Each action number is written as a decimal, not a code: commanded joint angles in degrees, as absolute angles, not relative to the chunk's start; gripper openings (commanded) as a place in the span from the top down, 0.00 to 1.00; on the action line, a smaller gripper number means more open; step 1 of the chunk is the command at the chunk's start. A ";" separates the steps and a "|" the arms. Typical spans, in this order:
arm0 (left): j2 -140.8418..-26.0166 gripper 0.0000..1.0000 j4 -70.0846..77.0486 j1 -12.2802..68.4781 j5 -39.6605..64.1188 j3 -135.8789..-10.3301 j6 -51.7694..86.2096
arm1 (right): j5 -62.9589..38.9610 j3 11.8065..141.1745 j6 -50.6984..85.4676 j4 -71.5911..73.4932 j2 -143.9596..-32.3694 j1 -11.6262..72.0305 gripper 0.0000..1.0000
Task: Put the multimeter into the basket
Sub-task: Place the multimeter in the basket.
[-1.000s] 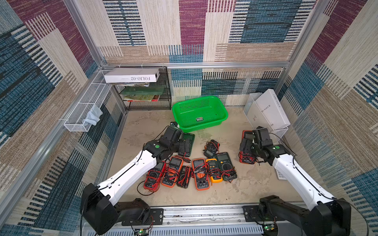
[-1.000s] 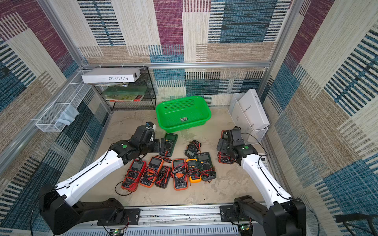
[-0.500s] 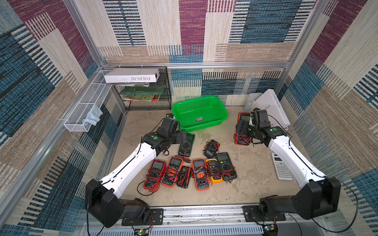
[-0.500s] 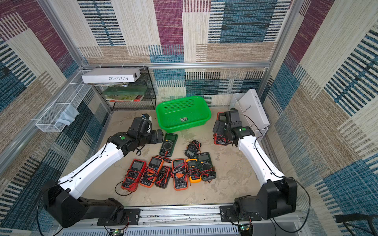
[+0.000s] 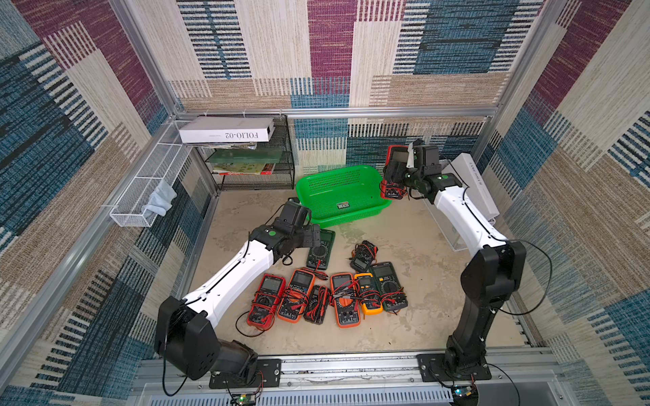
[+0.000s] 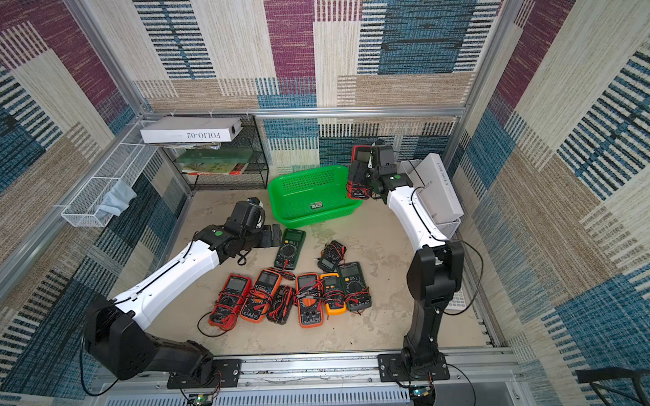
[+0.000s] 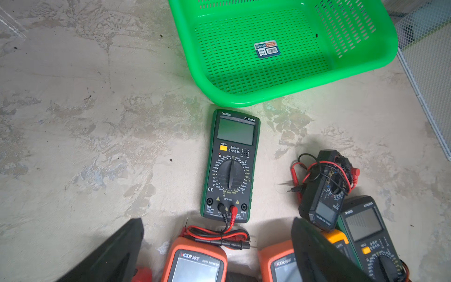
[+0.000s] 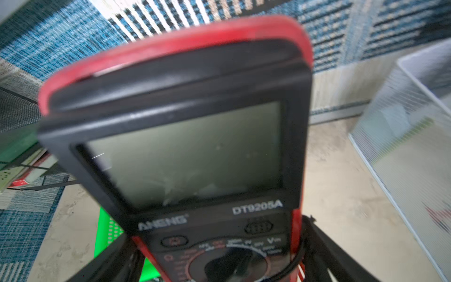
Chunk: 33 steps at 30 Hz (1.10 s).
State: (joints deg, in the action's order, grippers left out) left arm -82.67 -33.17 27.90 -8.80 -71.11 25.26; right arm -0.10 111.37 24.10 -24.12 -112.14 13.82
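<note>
One red multimeter (image 8: 183, 156) (grey screen), in right tool (image 5: 401, 168), perforated green basket (image 5: 334, 181)

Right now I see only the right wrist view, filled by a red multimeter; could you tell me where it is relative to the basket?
Observer: The red multimeter is held upright in the right jaws, raised beside the far right corner of the basket, not inside it.
Operator: Is the basket empty?
Observer: Yes, only a small label lies on its floor.
Operator: And the left arm?
Observer: The left jaws are open and empty, beside a dark green multimeter lying flat.
</note>
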 commanded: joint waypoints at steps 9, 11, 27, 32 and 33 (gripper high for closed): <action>-85.05 0.01 -31.20 27.77 -6.61 -72.04 24.87 | -6.37 141.22 22.01 -30.00 -134.52 15.26 1.00; -85.42 0.01 -31.24 27.77 -6.38 -72.29 24.78 | -6.73 142.81 21.90 -29.70 -136.17 15.58 1.00; -86.75 0.01 -31.48 27.68 -5.09 -73.88 24.67 | -8.18 142.78 20.66 -27.88 -143.17 16.61 1.00; -86.68 0.01 -31.62 27.68 -4.88 -74.00 24.88 | -7.62 141.96 19.98 -29.99 -143.65 16.63 1.00; -86.75 0.01 -31.61 27.68 -4.84 -74.09 25.01 | -7.47 141.63 19.93 -30.36 -143.47 16.72 1.00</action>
State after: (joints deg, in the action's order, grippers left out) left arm -86.76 -31.73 27.75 -5.45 -73.49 25.08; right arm -7.73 141.88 20.84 -31.00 -143.74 16.62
